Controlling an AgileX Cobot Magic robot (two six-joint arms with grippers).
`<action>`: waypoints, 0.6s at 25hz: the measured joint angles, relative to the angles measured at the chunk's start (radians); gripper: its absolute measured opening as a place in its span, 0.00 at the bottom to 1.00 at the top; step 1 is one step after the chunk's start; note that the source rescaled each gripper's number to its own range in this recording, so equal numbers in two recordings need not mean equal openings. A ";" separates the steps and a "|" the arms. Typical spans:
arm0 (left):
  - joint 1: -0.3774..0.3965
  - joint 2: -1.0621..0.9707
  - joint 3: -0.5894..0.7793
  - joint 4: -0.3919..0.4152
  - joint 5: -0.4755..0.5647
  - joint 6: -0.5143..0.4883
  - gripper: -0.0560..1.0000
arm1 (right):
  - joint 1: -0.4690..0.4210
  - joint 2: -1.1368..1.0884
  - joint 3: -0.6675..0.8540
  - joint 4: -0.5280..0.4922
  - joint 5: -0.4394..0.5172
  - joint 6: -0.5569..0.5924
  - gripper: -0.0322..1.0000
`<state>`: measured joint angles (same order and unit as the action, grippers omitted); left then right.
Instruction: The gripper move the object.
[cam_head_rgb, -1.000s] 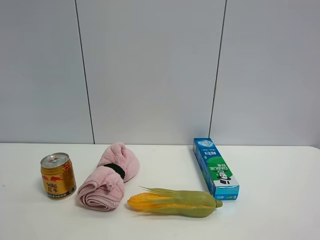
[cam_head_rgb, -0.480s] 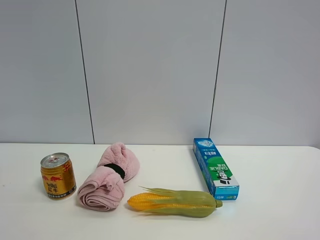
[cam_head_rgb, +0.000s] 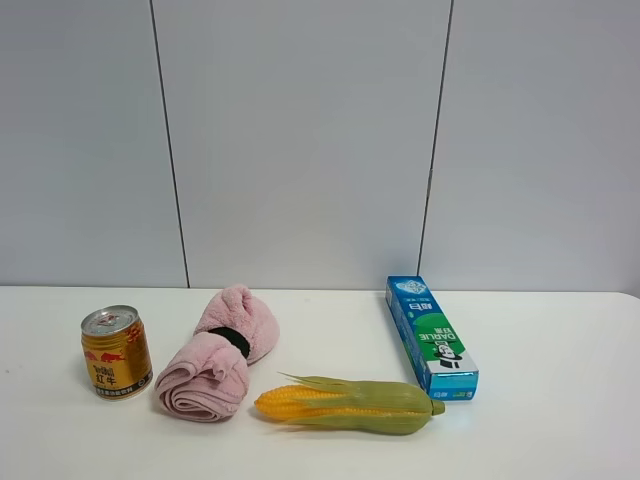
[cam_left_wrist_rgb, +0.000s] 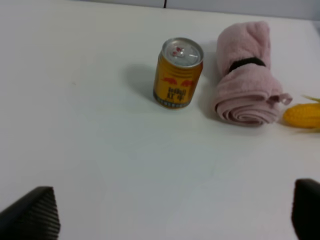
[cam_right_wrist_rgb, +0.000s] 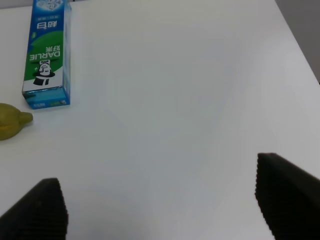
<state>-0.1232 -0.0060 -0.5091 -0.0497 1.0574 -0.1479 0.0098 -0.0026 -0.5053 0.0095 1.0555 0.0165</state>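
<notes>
Both end effectors are seen only in the wrist views. Of the left end effector (cam_left_wrist_rgb: 172, 215), two dark ribbed fingertips (cam_left_wrist_rgb: 32, 215) are shown at the lower corners of the left wrist view, set wide apart with nothing held between them and only bare white counter (cam_left_wrist_rgb: 90, 100) below. The can (cam_head_rgb: 116, 352) is stood upright near the left end of the counter (cam_head_rgb: 560, 400) in the exterior high view, its silver top (cam_left_wrist_rgb: 182, 49) facing up and its gold wall printed with a red bull logo and red lettering. It is seen well ahead of the left fingertips in the left wrist view and is touched by neither end effector. Just beside the can, to its right, a rolled pink towel (cam_head_rgb: 215, 355) bound by a dark band (cam_head_rgb: 232, 340) is laid on the counter, apart from the can. A corn cob (cam_head_rgb: 350, 404) in green husk is laid lengthwise to the right of the towel, near the front edge, with its yellow kernels exposed toward the towel. Behind the stalk end of the cob, a blue-green toothpaste box (cam_head_rgb: 430, 336) is laid flat, close to the cob; whether the two touch cannot be told. Of the right end effector (cam_right_wrist_rgb: 162, 200), two dark fingertips (cam_right_wrist_rgb: 285, 192) are likewise shown spread wide over bare counter, empty, with the box well ahead of them.
</notes>
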 joint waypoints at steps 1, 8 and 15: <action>0.000 0.000 0.001 0.000 0.000 0.002 0.95 | 0.000 0.000 0.000 0.000 0.000 0.000 1.00; 0.000 0.000 0.001 0.022 0.000 0.006 0.99 | 0.000 0.000 0.000 0.000 0.000 0.000 1.00; 0.000 0.000 0.001 0.050 0.000 0.007 0.99 | 0.000 0.000 0.000 0.000 0.000 0.000 1.00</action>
<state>-0.1232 -0.0060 -0.5080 0.0000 1.0574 -0.1411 0.0098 -0.0026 -0.5053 0.0095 1.0555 0.0165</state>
